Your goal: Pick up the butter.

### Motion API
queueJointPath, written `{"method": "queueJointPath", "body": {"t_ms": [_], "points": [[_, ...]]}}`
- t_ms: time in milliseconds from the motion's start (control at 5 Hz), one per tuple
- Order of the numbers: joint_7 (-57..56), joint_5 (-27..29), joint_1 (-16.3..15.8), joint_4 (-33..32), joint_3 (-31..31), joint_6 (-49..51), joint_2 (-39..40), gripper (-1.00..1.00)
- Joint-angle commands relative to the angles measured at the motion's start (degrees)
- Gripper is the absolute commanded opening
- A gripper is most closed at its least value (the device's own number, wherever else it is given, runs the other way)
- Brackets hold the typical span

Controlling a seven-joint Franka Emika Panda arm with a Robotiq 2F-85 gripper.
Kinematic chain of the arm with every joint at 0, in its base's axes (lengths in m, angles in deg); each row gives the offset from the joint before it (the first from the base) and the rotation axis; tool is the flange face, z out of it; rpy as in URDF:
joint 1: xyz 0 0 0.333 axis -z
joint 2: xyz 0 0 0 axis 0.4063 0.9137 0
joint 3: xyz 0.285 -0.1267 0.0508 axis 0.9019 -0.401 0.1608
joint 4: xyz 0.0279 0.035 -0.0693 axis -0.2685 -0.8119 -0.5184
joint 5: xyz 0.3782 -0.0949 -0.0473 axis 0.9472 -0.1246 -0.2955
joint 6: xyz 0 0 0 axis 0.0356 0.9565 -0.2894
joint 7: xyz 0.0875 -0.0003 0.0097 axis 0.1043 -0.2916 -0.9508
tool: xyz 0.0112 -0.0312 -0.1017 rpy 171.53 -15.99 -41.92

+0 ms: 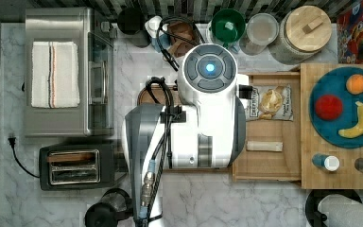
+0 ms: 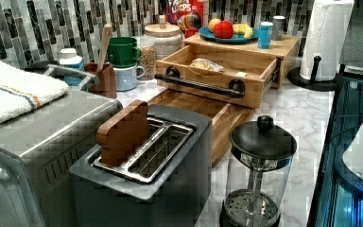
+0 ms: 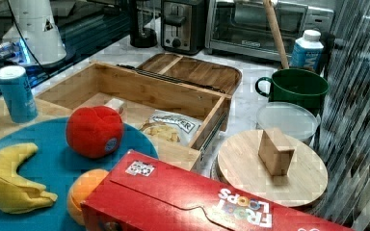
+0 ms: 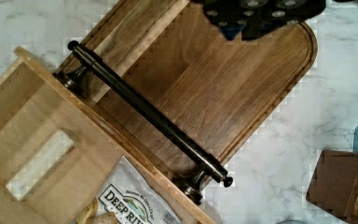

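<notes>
Right up against the wrist camera: dark hardware of the gripper, hanging over a dark wooden board on the marble counter. Wide or narrow? Cannot tell from any view.

Just beside the board, the open wooden drawer, its black bar handle running along the front. Inside, the butter — pale cream stick, lying flat on the drawer floor, untouched. Sharing the drawer, a clear chip bag with a printed label, close to the butter but apart from it.

From the top view: white arm spread over the drawer's front edge, the butter poking out just to the top view's right of the arm's body, the chip bag farther up the top view. Long side of the stick running across the top view, left to right.

From the right view: butter peeking past a red apple, bag nearer the drawer's front wall. From the left view — bag plain to see, a sliver of butter to the left view's right of it.
</notes>
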Motion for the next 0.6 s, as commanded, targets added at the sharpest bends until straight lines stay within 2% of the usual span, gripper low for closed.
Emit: {"method": "queueJointPath", "body": {"t_ms": [200, 400, 600], "points": [[0.1, 0.0, 0.1, 0.0, 0.1, -0.2, 0.0, -1.0], [-0.7, -0.5, 0.5, -3.2, -0.3, -3.0, -1.0, -1.0], [-6.1, -0.7, 2.4, -7.5, -2.3, -5.3, -3.6, -1.0]]}}
